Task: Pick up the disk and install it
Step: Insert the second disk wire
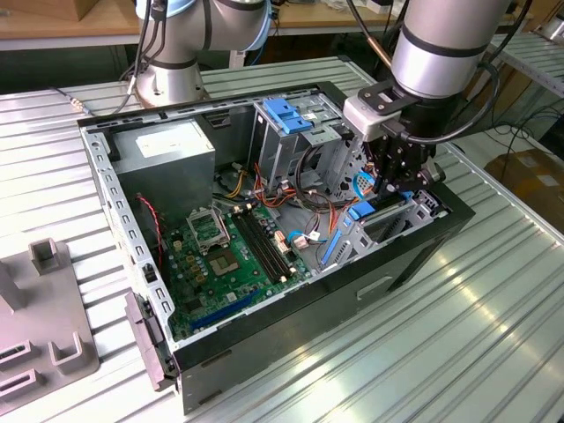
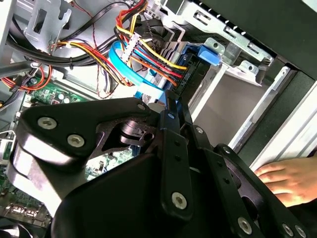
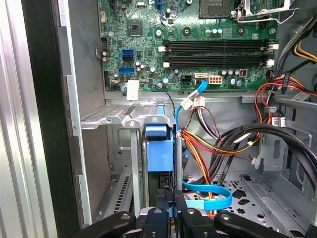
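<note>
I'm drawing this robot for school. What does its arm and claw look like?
The arm is a fat silver tube with grey joints and black cables looping beside it. A white block sits above the black gripper, whose jointed links carry silver screws.

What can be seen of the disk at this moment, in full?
In the first wrist view the disk is seen end-on: a narrow blue plastic carrier face with a wider blue tab at one end, over a dark body. It stands on edge inside the grey metal drive bay, with the bay's sheet-metal walls close on both sides. A light blue flat cable loops beside it. The gripper is right at its near end; contact cannot be judged.
</note>
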### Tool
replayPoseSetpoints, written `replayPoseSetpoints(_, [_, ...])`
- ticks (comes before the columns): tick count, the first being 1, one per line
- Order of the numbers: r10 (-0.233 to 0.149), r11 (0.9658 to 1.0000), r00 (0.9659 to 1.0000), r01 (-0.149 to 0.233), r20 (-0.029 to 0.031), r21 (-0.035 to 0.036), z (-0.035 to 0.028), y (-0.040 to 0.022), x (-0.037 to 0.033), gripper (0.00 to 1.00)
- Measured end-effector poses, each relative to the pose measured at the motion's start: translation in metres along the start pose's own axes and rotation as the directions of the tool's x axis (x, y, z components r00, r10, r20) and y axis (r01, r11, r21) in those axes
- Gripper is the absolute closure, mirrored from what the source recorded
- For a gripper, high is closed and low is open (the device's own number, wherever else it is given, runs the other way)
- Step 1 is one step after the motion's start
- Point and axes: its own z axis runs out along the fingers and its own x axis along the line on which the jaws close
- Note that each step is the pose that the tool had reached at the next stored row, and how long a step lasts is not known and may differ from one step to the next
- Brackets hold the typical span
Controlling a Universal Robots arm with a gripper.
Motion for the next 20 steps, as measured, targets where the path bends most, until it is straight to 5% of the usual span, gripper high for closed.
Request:
replayPoseSetpoints(17, [0.001, 1.0000, 1.0000, -0.001, 0.0030, -0.0004, 0.0080, 0.0015, 0.0010, 0.84])
replayPoseSetpoints(20, [0.001, 1.0000, 1.0000, -0.001, 0.0028, -0.0006, 0.0073, 0.0014, 0.0011, 0.76])
